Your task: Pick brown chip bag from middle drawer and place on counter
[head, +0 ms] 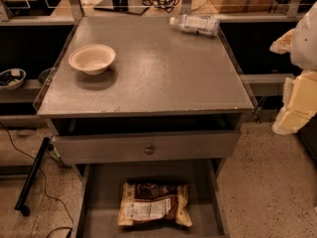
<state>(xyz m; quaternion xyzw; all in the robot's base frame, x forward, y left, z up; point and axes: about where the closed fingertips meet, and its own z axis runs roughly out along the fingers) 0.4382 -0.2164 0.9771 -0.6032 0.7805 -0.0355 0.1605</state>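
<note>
All steps are waiting: the brown chip bag is lying in the middle drawer; my gripper is hanging right of the worktop, clenched or released I cannot tell

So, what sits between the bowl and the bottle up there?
Nothing: bare counter between bowl and bottle, per the camera view. The gripper hangs at the right edge, off the counter.

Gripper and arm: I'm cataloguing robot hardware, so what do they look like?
The gripper sits at the right edge, beside the counter: blocky pale-yellow segments. Above, the arm has a rounded white shell. No cables or markings show on them.
</note>
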